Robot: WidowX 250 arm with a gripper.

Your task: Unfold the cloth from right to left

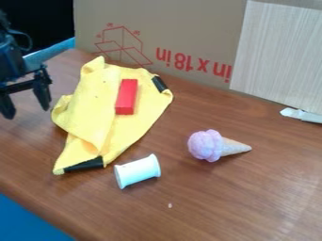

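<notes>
- I can read big red print [173,59] on the cardboard [189,23] behind the table [264,164] — upside down from my camera, it says "in x 18in".
- Tiny red marks [136,33] sit around the red line drawing [119,47] on that cardboard — too small for me to read.

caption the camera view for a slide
Open black gripper beside a partly folded yellow cloth bearing a red block
</notes>
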